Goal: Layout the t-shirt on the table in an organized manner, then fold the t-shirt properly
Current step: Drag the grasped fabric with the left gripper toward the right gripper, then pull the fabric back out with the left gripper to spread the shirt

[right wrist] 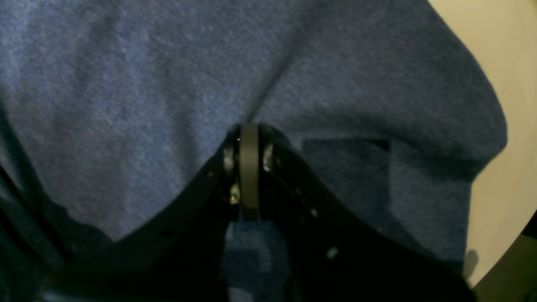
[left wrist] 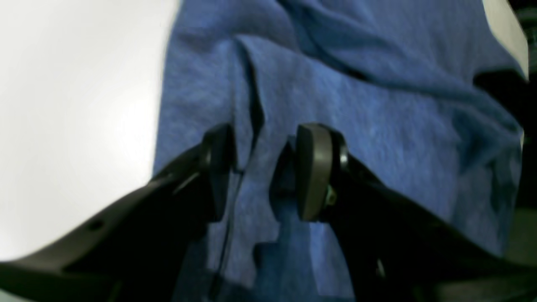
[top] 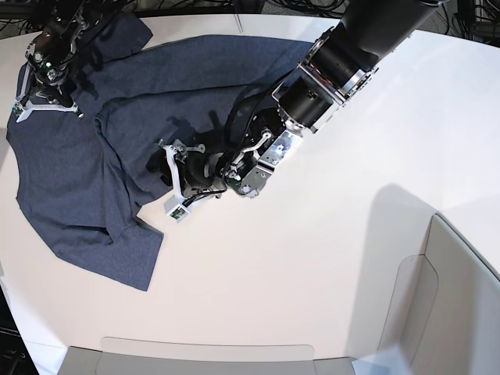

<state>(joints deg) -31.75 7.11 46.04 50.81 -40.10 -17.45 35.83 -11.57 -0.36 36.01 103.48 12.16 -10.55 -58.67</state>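
Observation:
The dark navy-grey t-shirt [top: 78, 180] lies rumpled over the far left of the off-white table [top: 312, 258], its print hidden. My left gripper [top: 166, 173] sits low at the shirt's right edge. In the left wrist view its fingers [left wrist: 314, 167] stand apart, the gripper [left wrist: 264, 167] straddling a raised fold of the t-shirt [left wrist: 377, 105]. My right gripper [top: 45, 105] is at the shirt's upper left. In the right wrist view the gripper [right wrist: 247, 167] is shut, and creases of the t-shirt [right wrist: 126, 84] run to its tips.
Pale grey translucent panels stand along the near edge [top: 203, 355] and at the right [top: 453, 297]. Bare table shows in the left wrist view [left wrist: 63, 105] and the right wrist view [right wrist: 503, 42]. Cables lie beyond the far edge.

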